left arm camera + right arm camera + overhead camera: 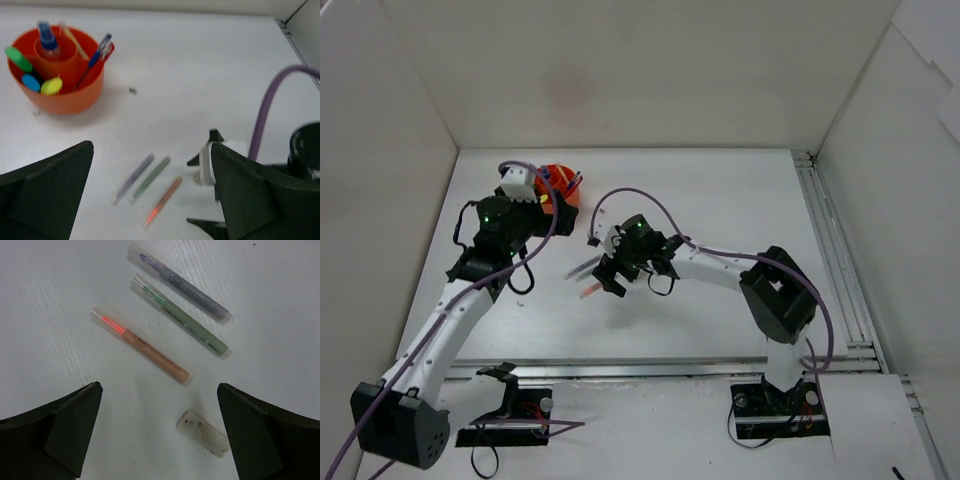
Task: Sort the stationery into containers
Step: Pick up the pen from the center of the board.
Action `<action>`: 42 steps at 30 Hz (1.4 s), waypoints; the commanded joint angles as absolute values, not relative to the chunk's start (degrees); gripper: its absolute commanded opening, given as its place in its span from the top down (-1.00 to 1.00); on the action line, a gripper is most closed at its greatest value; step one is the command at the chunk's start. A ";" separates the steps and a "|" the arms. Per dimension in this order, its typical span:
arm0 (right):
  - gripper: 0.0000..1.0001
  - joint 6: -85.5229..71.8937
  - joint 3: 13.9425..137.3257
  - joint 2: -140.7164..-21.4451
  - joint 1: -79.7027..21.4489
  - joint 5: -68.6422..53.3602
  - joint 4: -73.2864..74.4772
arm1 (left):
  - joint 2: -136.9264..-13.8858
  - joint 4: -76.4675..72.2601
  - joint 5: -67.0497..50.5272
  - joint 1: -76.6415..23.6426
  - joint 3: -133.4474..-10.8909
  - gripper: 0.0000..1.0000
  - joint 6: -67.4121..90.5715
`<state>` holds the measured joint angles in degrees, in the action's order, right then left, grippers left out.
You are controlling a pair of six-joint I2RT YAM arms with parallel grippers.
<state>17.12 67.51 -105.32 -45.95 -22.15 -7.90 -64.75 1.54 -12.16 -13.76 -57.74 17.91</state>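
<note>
The left wrist view looks into the orange organizer [65, 100] at the far left of the worktop [200, 60], where highlighters [20, 59], a blue-capped tube [47, 37] and pens [97, 55] stand. The left pincer [152, 147] is spread wide and empty. The right wrist view shows the beige eraser [202, 432], lying near a purple pen [180, 282], a green pen [180, 317] and an orange pen [150, 352] beneath the right pincer [160, 387], also wide open.

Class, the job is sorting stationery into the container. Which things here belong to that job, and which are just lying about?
Belongs to the job:
- orange organizer, with highlighters already in it
- purple pen, green pen, orange pen and eraser, loose on the table

Just lying about:
- purple cable
- small dark speck near the organizer
</note>
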 commanded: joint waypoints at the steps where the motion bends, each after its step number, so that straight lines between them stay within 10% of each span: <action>1: -0.96 19.34 73.38 -107.39 -47.02 -26.10 -6.68 | -55.48 0.70 -10.99 -14.23 -49.68 -0.99 22.24; 16: -0.94 18.46 77.17 -116.63 -46.85 -32.43 -5.27 | -39.29 12.04 -1.85 -14.24 -43.77 -1.00 25.40; 29: 0.62 14.15 62.85 -108.20 -51.94 -20.75 -9.92 | -36.30 13.89 1.93 -14.24 -42.10 -0.99 25.75; 35: 1.00 11.16 58.10 -105.74 -56.42 -12.93 -15.63 | -35.24 13.89 1.58 -14.24 -41.04 -1.00 26.37; 42: 1.00 8.01 50.81 -94.15 -57.75 -6.34 -25.13 | -37.70 15.20 -2.63 -14.24 -43.32 -0.99 27.33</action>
